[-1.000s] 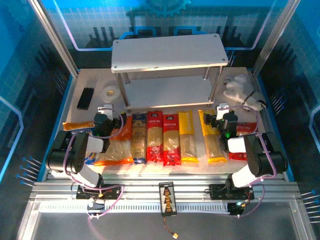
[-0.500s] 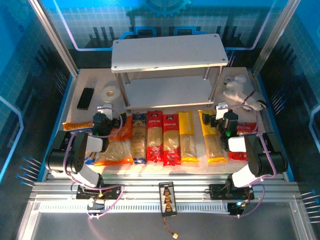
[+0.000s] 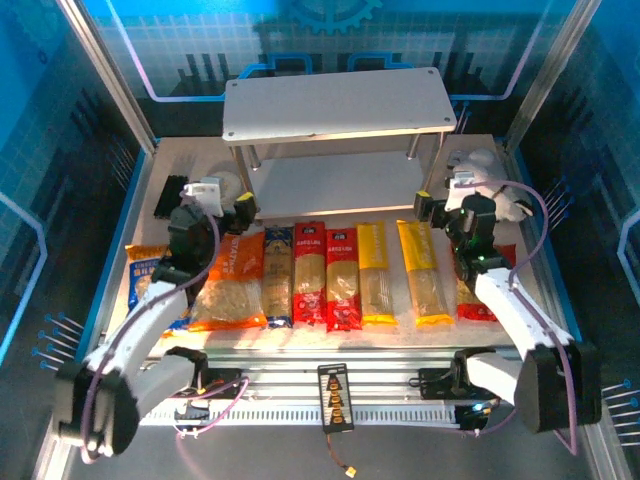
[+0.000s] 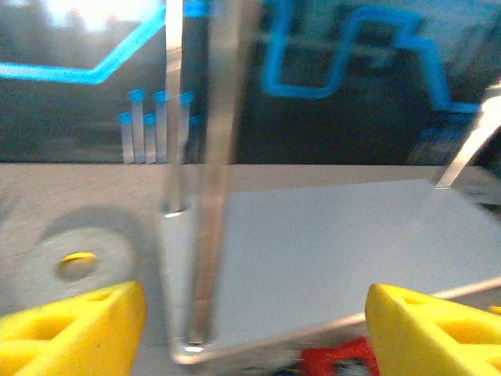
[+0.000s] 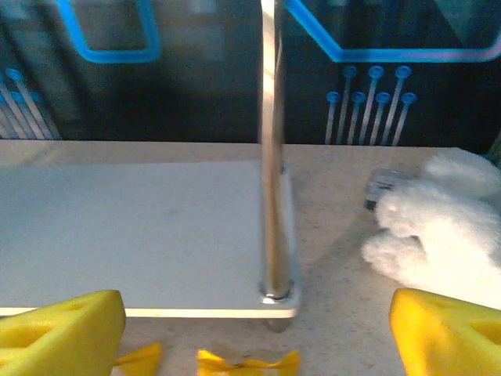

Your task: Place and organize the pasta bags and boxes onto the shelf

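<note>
None shelved: boxes (image 3: 340,275), bags (image 3: 228,285) lie in row on worktop (image 3: 195,158) before shelf (image 3: 340,105). Spread, empty: left pincer (image 3: 225,203), right pincer (image 3: 445,195), each beside front post (image 5: 270,157). Risk: reaching into tight row, fingers may snag neighbouring pack or clip post.

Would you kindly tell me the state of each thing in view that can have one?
left gripper, open, holding nothing.
right gripper, open, holding nothing.
shelf, upright, both boards bare.
pasta boxes, flat on the table, in a row before the shelf.
bags, flat on the table, not shelved.
plush toy, lying right of the shelf.
</note>
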Tool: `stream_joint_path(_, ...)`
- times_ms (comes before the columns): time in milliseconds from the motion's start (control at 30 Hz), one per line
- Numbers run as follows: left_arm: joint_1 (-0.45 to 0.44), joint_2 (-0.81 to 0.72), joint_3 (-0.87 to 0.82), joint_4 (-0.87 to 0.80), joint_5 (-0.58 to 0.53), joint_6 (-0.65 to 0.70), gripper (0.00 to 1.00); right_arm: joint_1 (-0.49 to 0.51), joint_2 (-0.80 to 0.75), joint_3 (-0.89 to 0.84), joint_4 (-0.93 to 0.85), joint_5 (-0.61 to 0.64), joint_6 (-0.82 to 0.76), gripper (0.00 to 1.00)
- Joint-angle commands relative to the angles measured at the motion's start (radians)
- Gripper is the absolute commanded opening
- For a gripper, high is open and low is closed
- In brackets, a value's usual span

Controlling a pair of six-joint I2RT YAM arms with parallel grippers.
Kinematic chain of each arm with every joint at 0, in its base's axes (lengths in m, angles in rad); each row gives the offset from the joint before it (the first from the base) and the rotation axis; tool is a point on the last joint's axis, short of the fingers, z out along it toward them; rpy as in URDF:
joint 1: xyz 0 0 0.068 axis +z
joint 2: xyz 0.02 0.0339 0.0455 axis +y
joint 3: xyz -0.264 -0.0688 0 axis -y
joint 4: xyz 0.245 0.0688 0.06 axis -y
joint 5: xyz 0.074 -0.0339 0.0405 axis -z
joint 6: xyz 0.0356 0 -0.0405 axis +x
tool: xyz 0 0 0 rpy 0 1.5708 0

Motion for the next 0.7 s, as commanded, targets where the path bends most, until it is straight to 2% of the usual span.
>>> stream_joint_path(0,-0.185,-0.111,0.031,-0.306,-0.16,-0.096,0.72,0.095,-0.082,0.065,-0.409,0.025,0.08,0.88)
stream_joint_path(133,-0.394,-0.211,0.012,-0.494,-0.354,-0.231,0.72,0.198,-0.167,0.098,-0.649,0.073,0.189,0.87)
stream_joint_path(300,-0.517,-0.251,-0.05,-0.666,-0.432,-0.389,0.71,0.237,-0.169,0.081,-0.837,0.112,0.279,0.86)
stream_joint_path(467,-0.574,-0.263,-0.097,-0.674,-0.423,-0.466,0.71,0.223,-0.031,0.073,-0.858,0.149,0.29,0.91)
stream_joint_path(667,-0.581,-0.292,-0.074,-0.684,-0.423,-0.454,0.72,0.171,0.184,0.11,-0.828,0.118,0.282,0.94)
